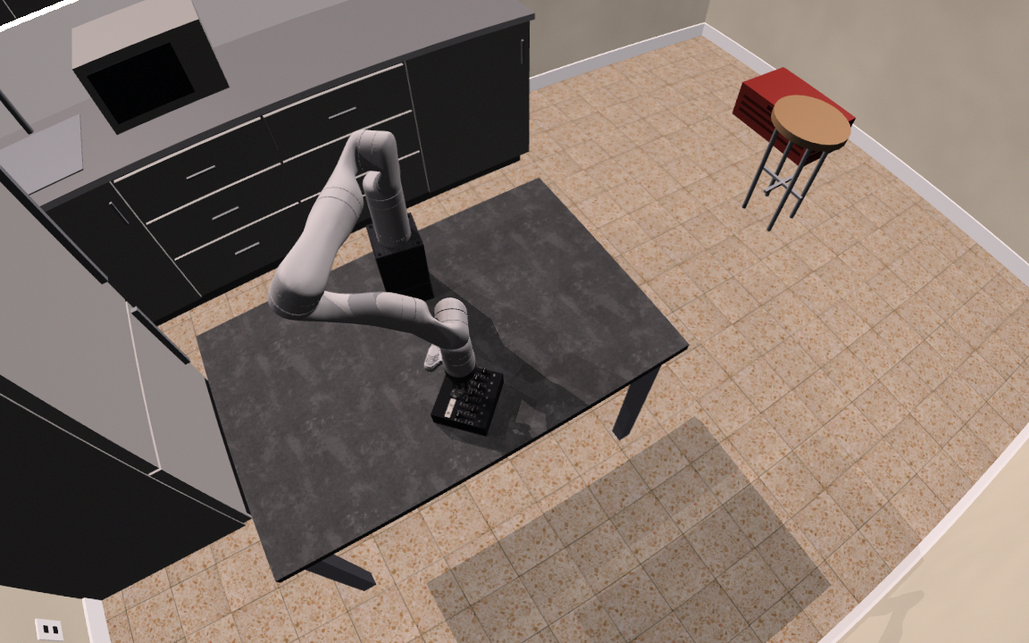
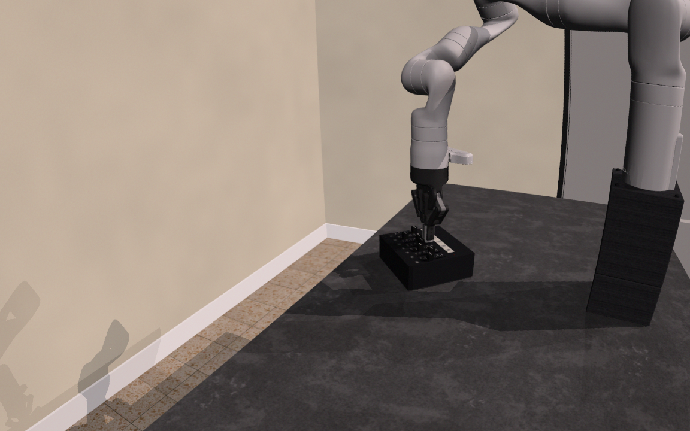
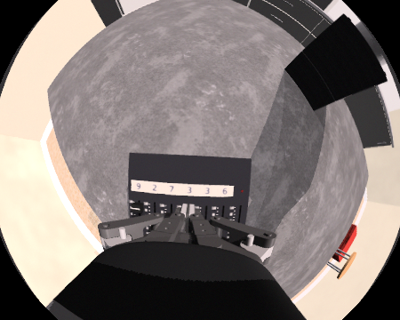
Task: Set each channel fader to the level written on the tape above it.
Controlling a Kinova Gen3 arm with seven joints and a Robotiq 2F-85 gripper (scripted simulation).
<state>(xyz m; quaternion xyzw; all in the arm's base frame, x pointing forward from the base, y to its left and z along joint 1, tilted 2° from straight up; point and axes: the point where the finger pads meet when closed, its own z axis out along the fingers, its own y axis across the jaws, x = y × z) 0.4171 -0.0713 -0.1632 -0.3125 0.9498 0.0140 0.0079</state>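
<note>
Obs.: we have the boxy black lighting desk (image 1: 442,414) (image 2: 440,272) (image 3: 190,168) on the dark grey mottled rectangular table (image 1: 326,447) (image 2: 498,369) (image 3: 164,89), nr. the table's long edge on the side away from the black block-shaped pedestal (image 1: 404,271) (image 2: 631,257) (image 3: 338,62) that carries our pale grey jointed arm (image 1: 318,231) (image 2: 429,128). Desk sits level, approx. flat on the tabletop. Our black two-finger gripper (image 2: 428,239) (image 3: 188,211) points down over the desk; claw state: fingertips together, nothing clamped betw. them. In the wrist view the light grey tips are just below the white strip of tape (image 3: 182,188), approx. under the first "3", at the upper ends of the fader slots; contact w/ any cap we can't confirm. Tape reads, L to R in wrist view: 9, 2, 7, 3, 3, 6. Small red mark (image 3: 242,191) on the desk just beside the tape's "6" end. One black fader cap w/ a white line (image 3: 135,208) shows under the "9", nr. the upper end of its slot; exact level n/a. Remaining caps mostly hidden by the gripper or too small to read, incl. the master. Exterior view: several dark caps stand up from the desk's top, beside the tape.
</note>
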